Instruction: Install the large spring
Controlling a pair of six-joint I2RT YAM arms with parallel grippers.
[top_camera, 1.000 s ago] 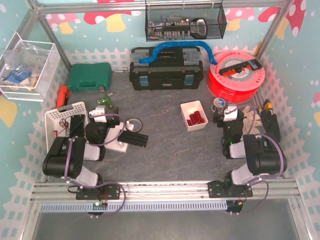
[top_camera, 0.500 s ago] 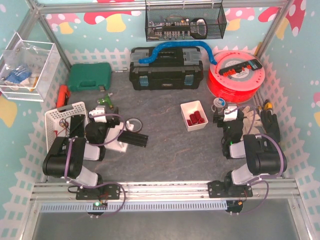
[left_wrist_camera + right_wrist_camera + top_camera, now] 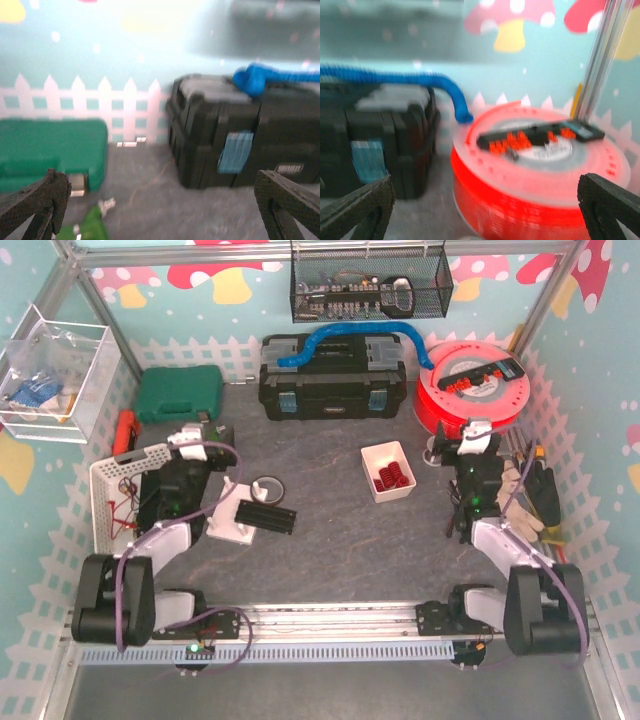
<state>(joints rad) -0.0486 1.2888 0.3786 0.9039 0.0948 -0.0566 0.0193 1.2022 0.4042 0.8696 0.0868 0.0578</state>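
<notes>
1. Top view: the red springs (image 3: 390, 478) lie in a small white tray (image 3: 372, 455) on the tabletop (image 3: 340, 550), a little right of the centre of the frame. They are too small to tell which one is the large one. The black-and-white fixture (image 3: 248, 521) lies left of centre, well apart from the tray. The left hand (image 3: 200, 432) is at the left of the frame, near the green case (image 3: 180, 392). The right hand (image 3: 468, 430) is at the right of the frame, just beside the red spool (image 3: 470, 390). I judge that the step in hand is to reach for a spring. The right hand is the nearer one, so it should come straight down over the tray and close across the body of one spring only.

2. Left wrist view: the picture is blurred. The left fingers (image 3: 35, 205) stand wide apart with nothing between them. They face the black toolbox (image 3: 240, 135) and the blue hose (image 3: 275, 77). Neither tray nor fixture shows here. This hand could later steady the fixture.

3. Right wrist view: the right fingers (image 3: 607, 200) are spread and empty, and they face the red spool. The tray is out of sight, so the wrist should first tilt down and turn toward the centre, and descend only when the springs are in view.
</notes>
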